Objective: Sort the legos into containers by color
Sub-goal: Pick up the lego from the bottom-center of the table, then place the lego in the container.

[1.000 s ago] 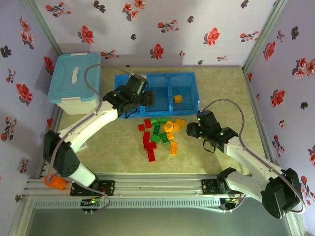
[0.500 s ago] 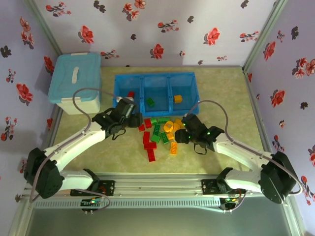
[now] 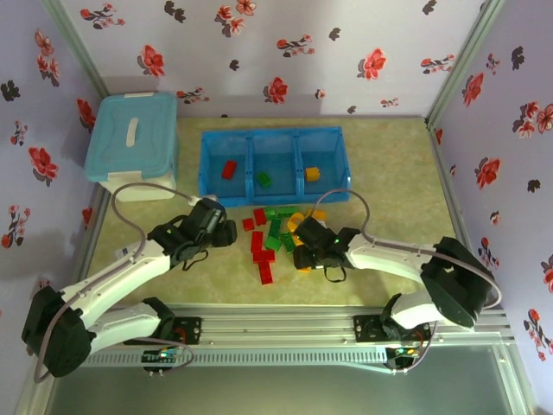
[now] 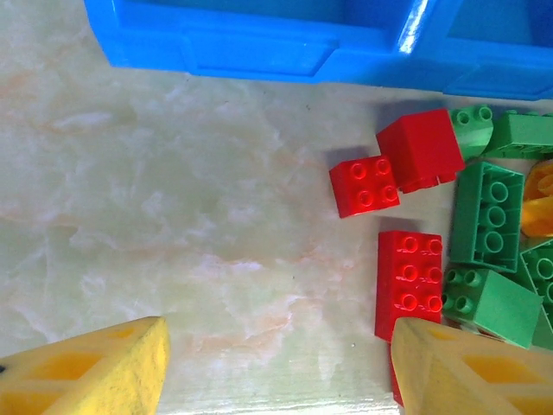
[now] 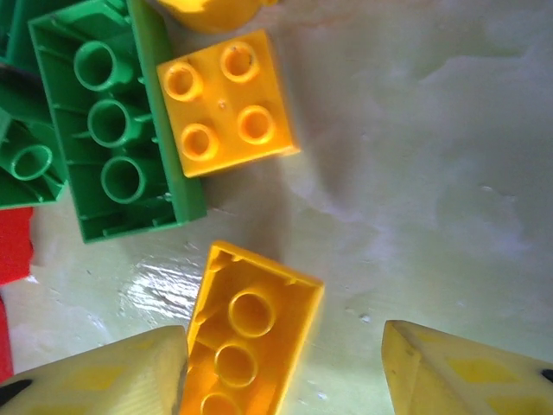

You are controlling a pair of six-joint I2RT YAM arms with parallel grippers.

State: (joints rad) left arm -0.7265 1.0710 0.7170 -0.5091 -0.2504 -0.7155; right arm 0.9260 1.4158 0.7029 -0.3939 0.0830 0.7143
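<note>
The containers (image 3: 204,164) are one blue tray of three bins at the back, holding a red lego (image 3: 229,169) on the left, a green one (image 3: 263,179) in the middle and a yellow one (image 3: 312,174) on the right. Loose legos (image 3: 275,232) lie piled in front of it. My left gripper (image 3: 230,233) hangs open at the pile's left edge over bare table (image 4: 216,259), a long red brick (image 4: 408,270) beside its right finger. My right gripper (image 5: 285,372) is open around an upturned yellow-orange brick (image 5: 246,333), which lies against the left finger (image 5: 104,380).
A light-blue lidded box (image 3: 131,143) stands at the back left. The tray's front wall (image 4: 259,43) is just beyond the left gripper. A yellow square brick (image 5: 226,104) and an upturned green brick (image 5: 112,130) lie close ahead of the right gripper.
My left arm pulled back from the tray to the pile's left side, uncovering a red brick in the left bin. My right arm swung left onto the pile and its jaws widened.
</note>
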